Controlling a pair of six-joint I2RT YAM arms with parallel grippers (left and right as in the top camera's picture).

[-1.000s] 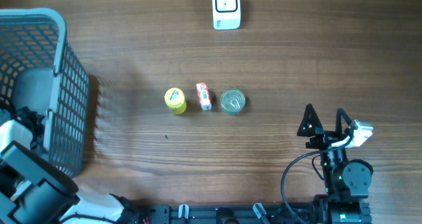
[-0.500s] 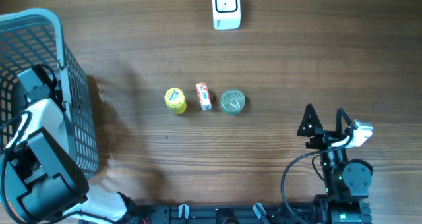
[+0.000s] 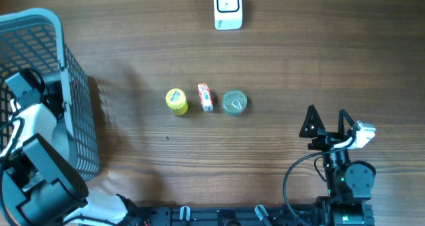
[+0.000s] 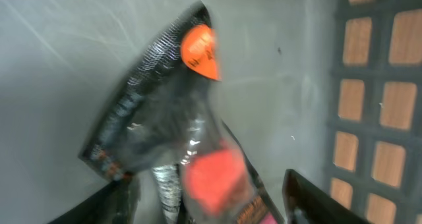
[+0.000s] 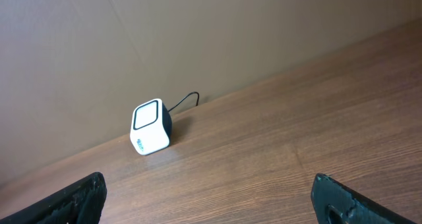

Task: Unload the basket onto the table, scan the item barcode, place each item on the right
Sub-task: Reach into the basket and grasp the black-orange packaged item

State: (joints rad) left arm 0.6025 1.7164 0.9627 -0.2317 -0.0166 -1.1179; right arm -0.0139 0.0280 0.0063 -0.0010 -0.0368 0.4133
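Inside the grey basket (image 3: 78, 119) my left arm (image 3: 25, 86) reaches down. In the left wrist view a black foil pouch (image 4: 165, 112) with orange and red labels lies on the basket floor (image 4: 59, 46). My left gripper (image 4: 208, 211) straddles its lower end, open, with a gap on each side of the pouch. On the table stand a yellow round tub (image 3: 176, 101), a small red-and-white box (image 3: 205, 96) and a tin can (image 3: 234, 102). The white scanner (image 3: 228, 6) (image 5: 150, 126) sits at the far edge. My right gripper (image 3: 327, 123) (image 5: 211, 201) hangs open at the front right, holding nothing.
The basket's mesh wall (image 4: 372, 99) rises close to the right of my left fingers. Bare wooden table (image 3: 299, 60) lies between the three items, the scanner and my right arm. The scanner's black cable (image 5: 184, 100) runs behind it.
My left arm moved farther out and to the right inside the basket, then shifted slightly left. The basket shifted a little. The right arm has not moved.
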